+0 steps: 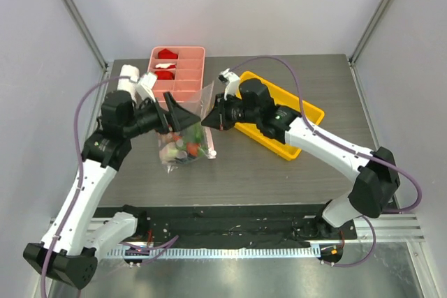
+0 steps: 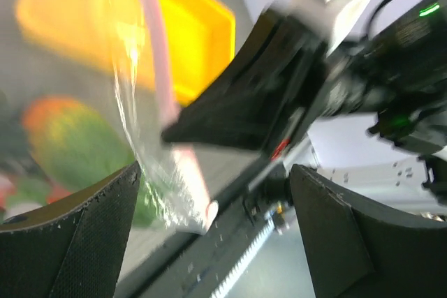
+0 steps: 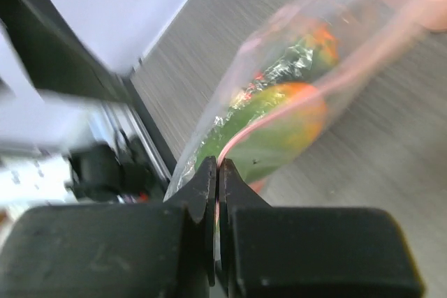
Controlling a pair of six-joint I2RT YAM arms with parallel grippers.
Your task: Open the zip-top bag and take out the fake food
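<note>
The right claw (image 1: 208, 122) is clenched on the zip-top bag (image 1: 188, 130). Its flat black jaws are pressed together, with the bag's pale pink zip strip nipped between them. Facing it from the other side, the left claw (image 1: 174, 113) is released, its jaws spread wide with nothing in them. The bag's crinkled clear film hangs just beside one of its rough, textured fingers (image 2: 91, 228), though I can't tell whether the two touch.

The bag's mouth end is up between the two claws. From there its long axis runs down toward the arms' bases, and the floppy body sags onto the grey woodgrain table (image 1: 293, 176). The fake food (image 1: 183, 148) is bunched in that low end, below both claws. Just past the right claw's tips lies a smooth orange-green mango (image 3: 279, 127); the other pieces are a blur of colour. Beyond the left claw sits a pink divided tray (image 1: 178, 68). Behind the right claw is a yellow tray (image 1: 300, 113), partly hidden by that arm.
</note>
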